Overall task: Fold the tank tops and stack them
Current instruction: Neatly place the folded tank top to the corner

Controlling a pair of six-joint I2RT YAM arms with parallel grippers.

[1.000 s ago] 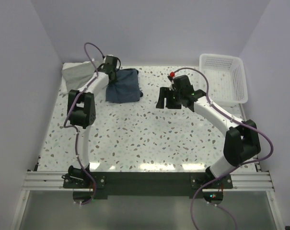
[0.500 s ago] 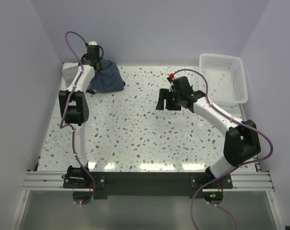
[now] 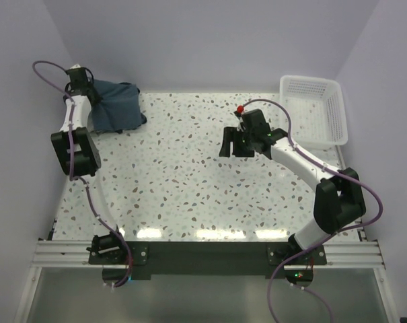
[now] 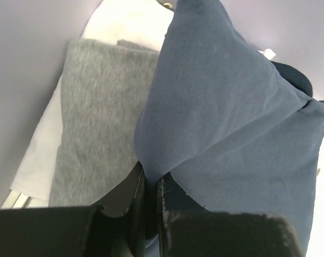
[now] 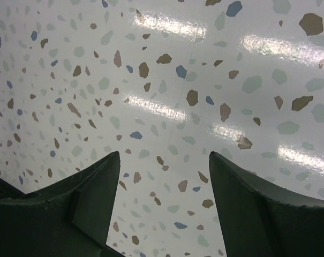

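The navy blue tank top (image 3: 117, 106) is folded and hangs from my left gripper (image 3: 89, 91) at the far left corner of the table. In the left wrist view my left gripper (image 4: 150, 181) is shut on an edge of the navy top (image 4: 226, 123), which lies partly over the folded grey tank top (image 4: 95, 123). In the top view the grey top is hidden under the navy one. My right gripper (image 3: 231, 145) is open and empty above the table's middle; its wrist view (image 5: 164, 156) shows only speckled tabletop between the fingers.
A white mesh basket (image 3: 315, 114) stands at the far right of the speckled table (image 3: 190, 188). The purple back wall (image 3: 203, 47) and left wall are close behind the left gripper.
My left gripper has carried the navy tank top leftward, from the back middle-left of the table to the far left corner over the grey top. The right arm has hardly moved.
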